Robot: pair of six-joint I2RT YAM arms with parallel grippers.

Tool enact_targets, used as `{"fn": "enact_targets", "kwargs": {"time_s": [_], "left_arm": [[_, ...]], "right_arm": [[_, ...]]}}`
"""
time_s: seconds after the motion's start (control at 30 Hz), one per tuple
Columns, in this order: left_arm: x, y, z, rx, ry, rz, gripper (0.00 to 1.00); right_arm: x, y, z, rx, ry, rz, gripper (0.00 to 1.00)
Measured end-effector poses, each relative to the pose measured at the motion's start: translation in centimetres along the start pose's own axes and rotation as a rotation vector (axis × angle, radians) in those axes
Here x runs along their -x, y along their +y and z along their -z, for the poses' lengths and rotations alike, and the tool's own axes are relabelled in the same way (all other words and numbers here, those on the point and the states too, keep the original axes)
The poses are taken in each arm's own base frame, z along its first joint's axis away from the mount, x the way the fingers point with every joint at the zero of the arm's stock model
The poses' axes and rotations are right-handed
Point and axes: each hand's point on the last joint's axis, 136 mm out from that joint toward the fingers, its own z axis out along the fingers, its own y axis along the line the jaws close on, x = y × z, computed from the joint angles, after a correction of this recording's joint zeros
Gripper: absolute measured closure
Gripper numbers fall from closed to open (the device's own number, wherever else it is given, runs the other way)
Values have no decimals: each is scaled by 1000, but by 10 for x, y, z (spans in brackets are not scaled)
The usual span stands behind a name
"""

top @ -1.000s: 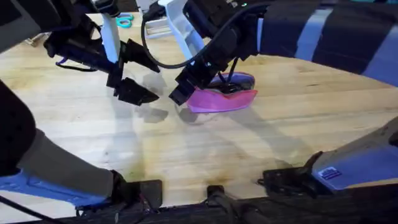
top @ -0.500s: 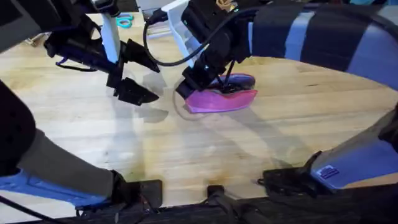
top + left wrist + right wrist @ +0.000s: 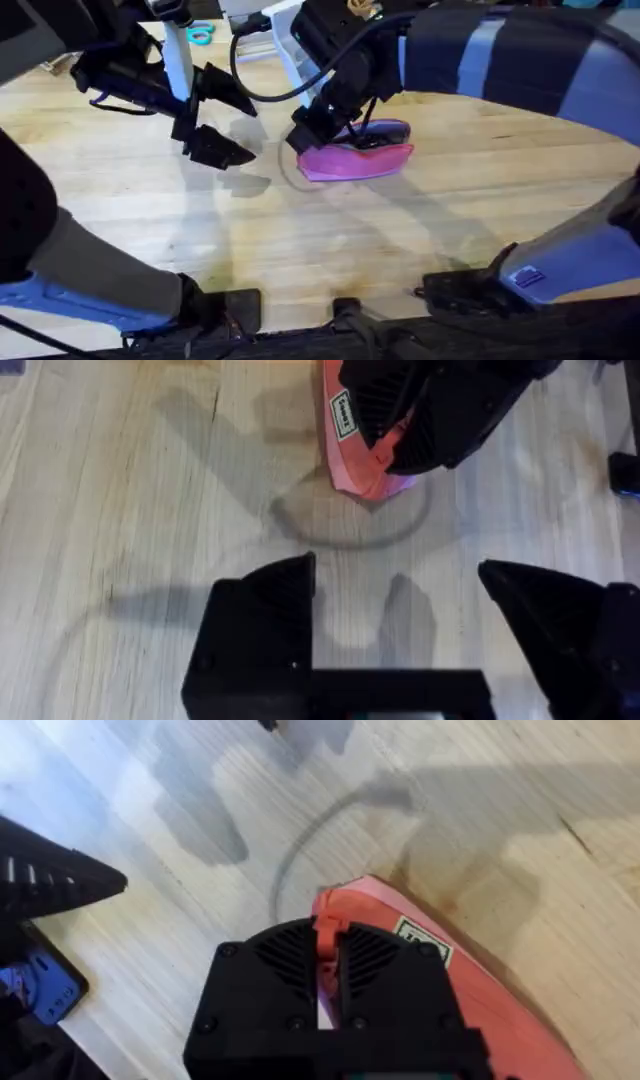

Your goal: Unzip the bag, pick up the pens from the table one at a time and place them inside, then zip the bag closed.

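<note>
the table [image 3: 430, 230], a broad light wooden plank top with long visible grain and the faint dark curved shadow of a cable on it, is filling most of the overhead frame. the right arm is sweeping in large and dark from the upper right of that frame and reaching down toward the middle, its wrist bent so that the right gripper [image 3: 312, 128] is pointing down at the left end of the bag [image 3: 360, 160]. in the right wrist view the right gripper [image 3: 328, 942] is showing its two black ribbed fingers [image 3: 290, 955] pressed nearly together with only a thin slit between them, and an orange-red bit of the bag's [image 3: 490, 1010] zipper end is sitting in that slit, so it is looking clamped on the bag.

the left arm is stretching across the upper left of the overhead frame, with the left gripper [image 3: 215, 118] hanging over bare wood just left of centre, apart from the bag. its black wedge-shaped fingers [image 3: 262, 610] are standing spread wide in the left wrist view, with nothing between them.

the bag is lying at the centre of the overhead frame, a small oblong bright-pink fabric pouch, soft and slightly sagging, with a small printed label [image 3: 343, 415] near its end.
</note>
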Motion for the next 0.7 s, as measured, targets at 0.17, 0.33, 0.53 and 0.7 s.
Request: {"fn": "enact_targets", "kwargs": {"time_s": [0.17,0.33,0.53,0.7], "left_arm": [[0,0,0,0,0,0,8],[0,0,0,0,0,0,8],[0,0,0,0,0,0,8],[2,0,0,1,-12,0,8]], "right_arm": [[0,0,0,-1,0,-28,951],[0,0,0,-1,1,-53,963],[1,0,7,-6,-12,-57,970],[6,0,23,-18,-50,-55,969]]}}
